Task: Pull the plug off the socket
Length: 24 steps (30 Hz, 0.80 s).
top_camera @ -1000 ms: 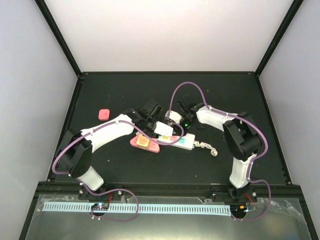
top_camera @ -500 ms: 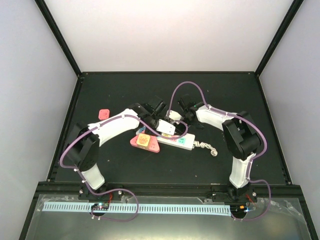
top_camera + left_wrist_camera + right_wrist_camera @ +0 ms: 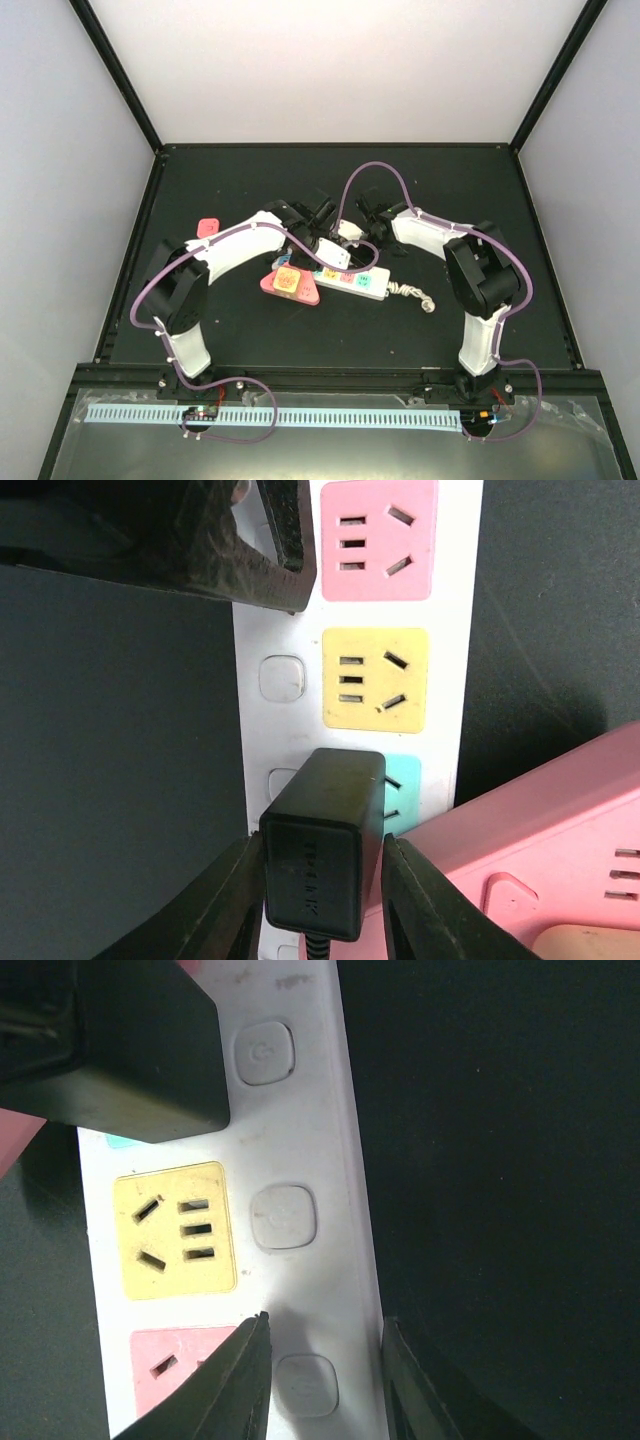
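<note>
The white socket strip (image 3: 352, 281) lies mid-table, with pink, yellow and blue outlet faces in the left wrist view (image 3: 290, 620). A black plug (image 3: 325, 840) sits in the blue outlet. My left gripper (image 3: 318, 880) is part open around the plug, one finger on each side. My right gripper (image 3: 325, 1380) is open and low over the strip (image 3: 300, 1090) near the pink outlet. One finger is over the strip's top and the other is just off its edge. The plug also shows in the right wrist view (image 3: 130, 1050).
A pink power strip (image 3: 290, 285) lies against the white strip's left end, close to the plug (image 3: 540, 840). A small pink piece (image 3: 208, 229) lies at the left. The strip's coiled white cord (image 3: 415, 296) trails to the right. Black frame rails edge the table.
My left elbow has moved right, but the gripper has stayed over the strip's plug end. The right arm has hardly moved.
</note>
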{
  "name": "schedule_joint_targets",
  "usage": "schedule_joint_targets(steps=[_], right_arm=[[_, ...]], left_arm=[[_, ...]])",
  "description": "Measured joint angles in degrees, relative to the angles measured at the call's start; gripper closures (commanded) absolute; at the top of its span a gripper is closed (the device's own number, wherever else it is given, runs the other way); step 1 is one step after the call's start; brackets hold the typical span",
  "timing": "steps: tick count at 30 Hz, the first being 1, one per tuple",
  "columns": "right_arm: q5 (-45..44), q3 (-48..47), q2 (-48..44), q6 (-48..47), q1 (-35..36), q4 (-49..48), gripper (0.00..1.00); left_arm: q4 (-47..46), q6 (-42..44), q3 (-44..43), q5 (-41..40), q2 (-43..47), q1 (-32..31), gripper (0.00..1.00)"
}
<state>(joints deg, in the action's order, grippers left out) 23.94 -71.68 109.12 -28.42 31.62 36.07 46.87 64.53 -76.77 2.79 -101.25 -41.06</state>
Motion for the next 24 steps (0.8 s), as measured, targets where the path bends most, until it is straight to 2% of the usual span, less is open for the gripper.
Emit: schedule_joint_targets(steps=[14, 19, 24], right_arm=[[0.20, -0.85, 0.66, -0.02, -0.22, 0.85, 0.69], [0.20, -1.16, 0.87, 0.00, -0.24, 1.05, 0.70], [0.20, -1.60, 1.18, 0.00, -0.26, 1.46, 0.70]], left_arm=[[2.75, 0.68, -2.91, -0.55, -2.27, 0.11, 0.75], [2.86, 0.92, -2.93, -0.72, -2.32, 0.11, 0.62], [2.84, 0.87, -2.93, -1.25, -2.64, 0.11, 0.65]])
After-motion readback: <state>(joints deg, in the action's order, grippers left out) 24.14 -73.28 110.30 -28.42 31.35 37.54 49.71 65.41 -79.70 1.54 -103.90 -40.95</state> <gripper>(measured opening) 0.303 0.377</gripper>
